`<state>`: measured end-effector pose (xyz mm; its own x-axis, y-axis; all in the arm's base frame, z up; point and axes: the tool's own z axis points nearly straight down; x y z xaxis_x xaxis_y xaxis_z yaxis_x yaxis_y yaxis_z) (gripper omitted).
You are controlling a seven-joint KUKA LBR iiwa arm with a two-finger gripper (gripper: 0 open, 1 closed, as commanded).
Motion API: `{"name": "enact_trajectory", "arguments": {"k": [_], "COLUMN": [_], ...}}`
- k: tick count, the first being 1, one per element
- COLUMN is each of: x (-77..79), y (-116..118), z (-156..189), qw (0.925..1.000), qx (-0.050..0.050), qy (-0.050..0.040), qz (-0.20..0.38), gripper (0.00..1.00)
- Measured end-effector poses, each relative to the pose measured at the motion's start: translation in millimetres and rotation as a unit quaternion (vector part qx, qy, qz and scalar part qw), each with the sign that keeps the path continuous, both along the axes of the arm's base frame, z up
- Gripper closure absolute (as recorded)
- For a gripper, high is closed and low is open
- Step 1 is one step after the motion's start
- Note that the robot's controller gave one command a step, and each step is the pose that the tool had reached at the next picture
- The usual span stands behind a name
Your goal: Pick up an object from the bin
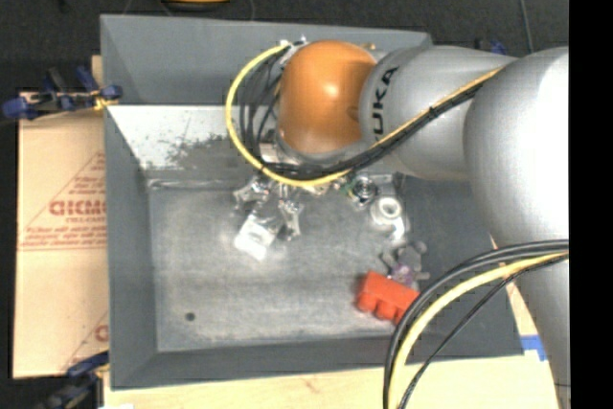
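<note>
My gripper (273,209) hangs below the arm's wrist over the middle of the bin, its fingers apart and low near the floor. A small white, partly clear packet-like thing (256,237) lies just in front of and below the fingertips, touching or almost touching them. I cannot see it gripped between the fingers.
Right of the gripper lie a small white roll-like thing (388,211) and a small green-and-dark piece (360,193). A grey-purple thing (403,264) and a red block (386,294) sit toward the bin's front right. The arm covers the bin's back right.
</note>
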<state>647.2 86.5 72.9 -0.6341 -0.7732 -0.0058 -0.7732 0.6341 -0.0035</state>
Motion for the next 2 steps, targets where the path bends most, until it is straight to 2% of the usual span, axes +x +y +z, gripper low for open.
{"name": "enact_trajectory", "arguments": {"k": [1,2], "x": [0.1,-10.3], "y": [-18.9,-14.2], "z": [72.8,152.6], "qw": [1.0,1.0], "qx": [-0.001,-0.001], "qy": [-0.0009,-0.0015], "qz": [-0.003,-0.002], "gripper": [1.0,1.0]}}
